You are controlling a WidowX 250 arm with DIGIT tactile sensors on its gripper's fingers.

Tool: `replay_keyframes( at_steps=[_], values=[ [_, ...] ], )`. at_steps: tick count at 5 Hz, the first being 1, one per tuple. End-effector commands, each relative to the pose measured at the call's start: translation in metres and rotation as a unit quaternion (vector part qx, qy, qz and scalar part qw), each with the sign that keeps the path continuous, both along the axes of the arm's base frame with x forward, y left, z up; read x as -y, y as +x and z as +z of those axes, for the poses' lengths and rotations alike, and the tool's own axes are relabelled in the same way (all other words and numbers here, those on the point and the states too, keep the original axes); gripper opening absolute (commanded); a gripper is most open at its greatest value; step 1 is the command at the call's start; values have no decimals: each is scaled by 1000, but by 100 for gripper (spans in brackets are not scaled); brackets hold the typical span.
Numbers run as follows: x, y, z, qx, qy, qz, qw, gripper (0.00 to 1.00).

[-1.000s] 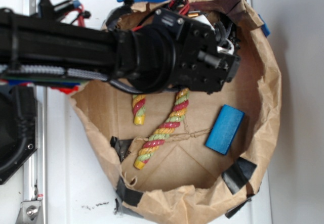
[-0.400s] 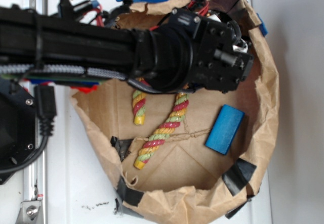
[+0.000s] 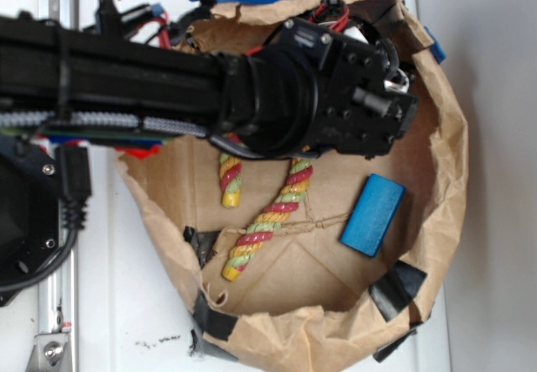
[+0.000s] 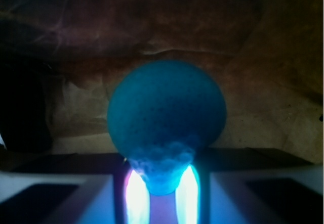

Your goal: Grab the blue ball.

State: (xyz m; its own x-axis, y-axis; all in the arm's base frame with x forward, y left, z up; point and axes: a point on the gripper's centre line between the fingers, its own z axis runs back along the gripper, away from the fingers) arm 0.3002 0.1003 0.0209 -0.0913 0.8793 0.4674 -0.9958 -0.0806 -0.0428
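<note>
Teal-blue and matte, the blue ball (image 4: 167,115) fills the centre of my wrist view, its pitted lower part sitting between my two pale fingers (image 4: 135,193). The fingers flank it closely on either side, so I judge my jaws clenched on the ball, though the glare there hides the exact contact. The rough skin should resist slipping. The ball looks light and possibly a little soft, so a moderate squeeze across its widest part would suit it better than this low hold.

In the exterior view the ball itself is hidden beneath my gripper (image 3: 401,95), which places it at the far right of the brown paper bag (image 3: 449,162), close to the bag's wall. My arm (image 3: 109,74) reaches in horizontally from the left, above the bag's far rim, and the wrist housing turns downward into the bag.

Other contents lie nearer: a flat blue block (image 3: 372,215) to the right and a striped rope (image 3: 264,221) across the middle, both apart from my gripper. The bag rests on a white desk (image 3: 126,305).
</note>
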Motion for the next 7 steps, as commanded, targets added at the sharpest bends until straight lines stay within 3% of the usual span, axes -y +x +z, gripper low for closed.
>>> replay_keyframes(
  at_steps=[1,2,3,4,5,6,7],
  values=[
    [4,-8,12,25,7,-6,1000,0],
    [3,-3,16,14,-8,-44,999,0],
    [7,5,31,-12,-89,-165,982,0],
    [33,0,65,-27,-144,-285,947,0],
    [62,-44,92,-78,-218,-390,891,0],
    [78,-84,118,-115,-226,-495,831,0],
    [70,-99,141,-152,-283,-587,743,0]
  ],
)
